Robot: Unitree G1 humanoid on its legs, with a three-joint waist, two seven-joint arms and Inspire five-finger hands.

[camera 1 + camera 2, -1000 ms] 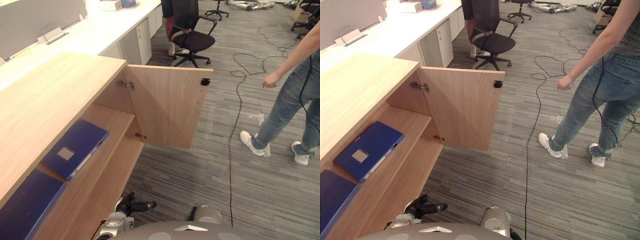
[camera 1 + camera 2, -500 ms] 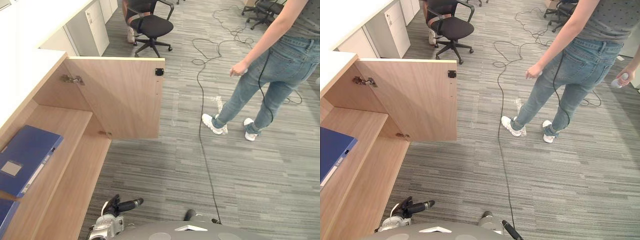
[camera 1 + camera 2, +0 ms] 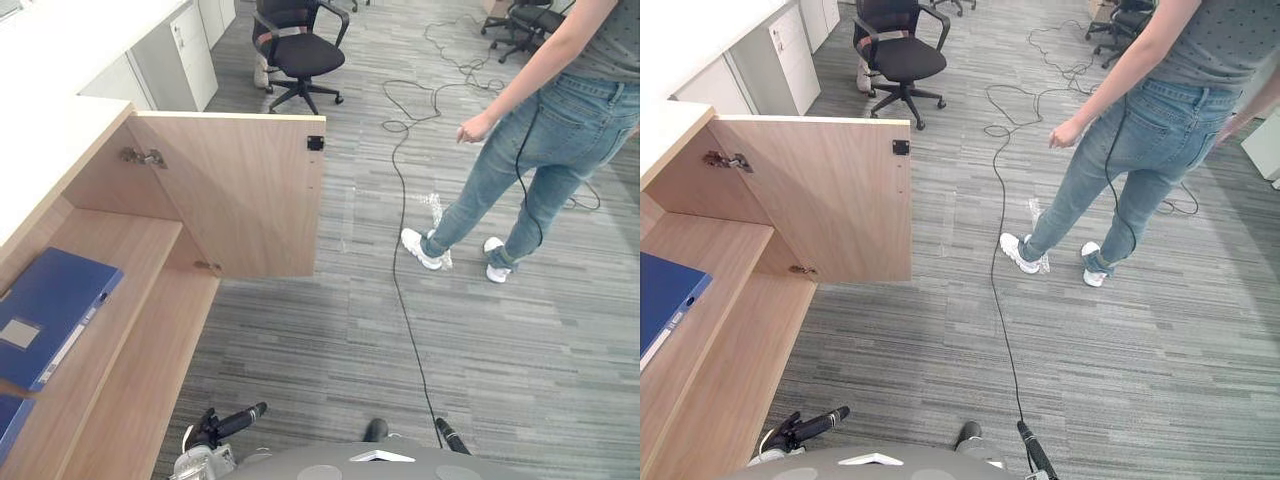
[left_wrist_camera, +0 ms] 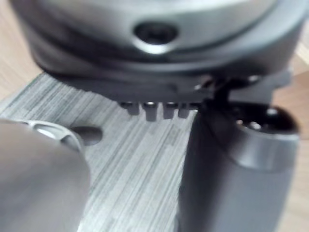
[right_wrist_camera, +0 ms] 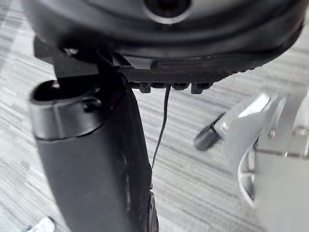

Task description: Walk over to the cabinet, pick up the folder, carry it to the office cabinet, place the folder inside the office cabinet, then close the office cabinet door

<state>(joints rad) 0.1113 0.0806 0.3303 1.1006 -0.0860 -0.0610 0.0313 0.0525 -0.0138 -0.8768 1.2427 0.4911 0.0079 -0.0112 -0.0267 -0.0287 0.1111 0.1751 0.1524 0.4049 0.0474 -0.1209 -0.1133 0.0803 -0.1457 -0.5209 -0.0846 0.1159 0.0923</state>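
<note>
A blue folder (image 3: 50,310) with a pale label lies flat on the upper shelf of the wooden cabinet (image 3: 140,340), at my left. The edge of the folder (image 3: 665,295) also shows in the right eye view. The cabinet door (image 3: 240,195) stands swung open toward the carpet. My left hand (image 3: 225,425) hangs low beside the cabinet's lower shelf, fingers straight and holding nothing; its thumb (image 4: 236,159) hangs over carpet. My right hand (image 3: 1035,450) hangs low at my right side over carpet, thumb (image 5: 87,159) relaxed, also holding nothing. Both hands are well away from the folder.
A second blue folder (image 3: 8,425) pokes in on the same shelf nearer me. A person (image 3: 530,150) in jeans stands on the carpet to the right. A black office chair (image 3: 300,50) and white desk cabinets (image 3: 170,50) stand beyond the open door.
The camera swung right over the last second, so the cabinet slid left in view. The person shifted slightly. My left hand sits lower in view, and my right hand shows a little more.
</note>
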